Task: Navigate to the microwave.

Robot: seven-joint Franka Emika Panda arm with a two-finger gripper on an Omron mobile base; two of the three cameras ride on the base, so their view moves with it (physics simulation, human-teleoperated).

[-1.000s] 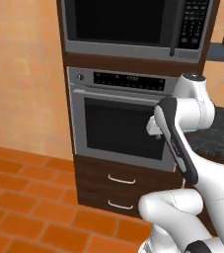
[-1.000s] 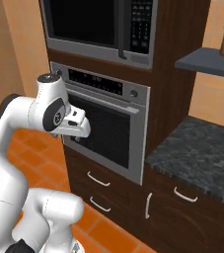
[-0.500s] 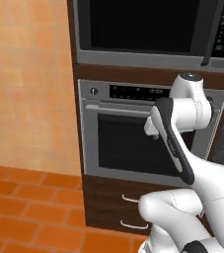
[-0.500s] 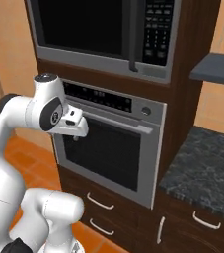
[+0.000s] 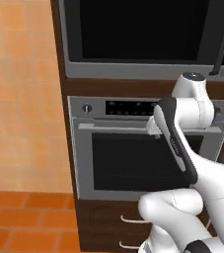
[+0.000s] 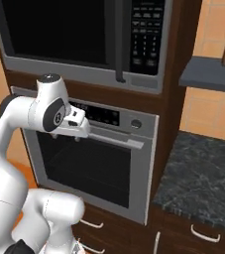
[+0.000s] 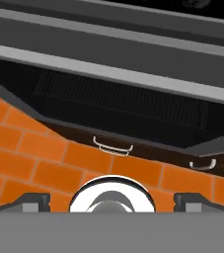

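Across the upper frame: microwave directly ahead.
Microwave lies above the end effector, oven behind it; end effector is open.

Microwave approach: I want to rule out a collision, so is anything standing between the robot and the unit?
Nothing visible does. The microwave sits built into the dark cabinet directly above the oven; the arm is folded in front of the oven, over bare tile floor.

base driven nearer, microwave now fronting the cameras
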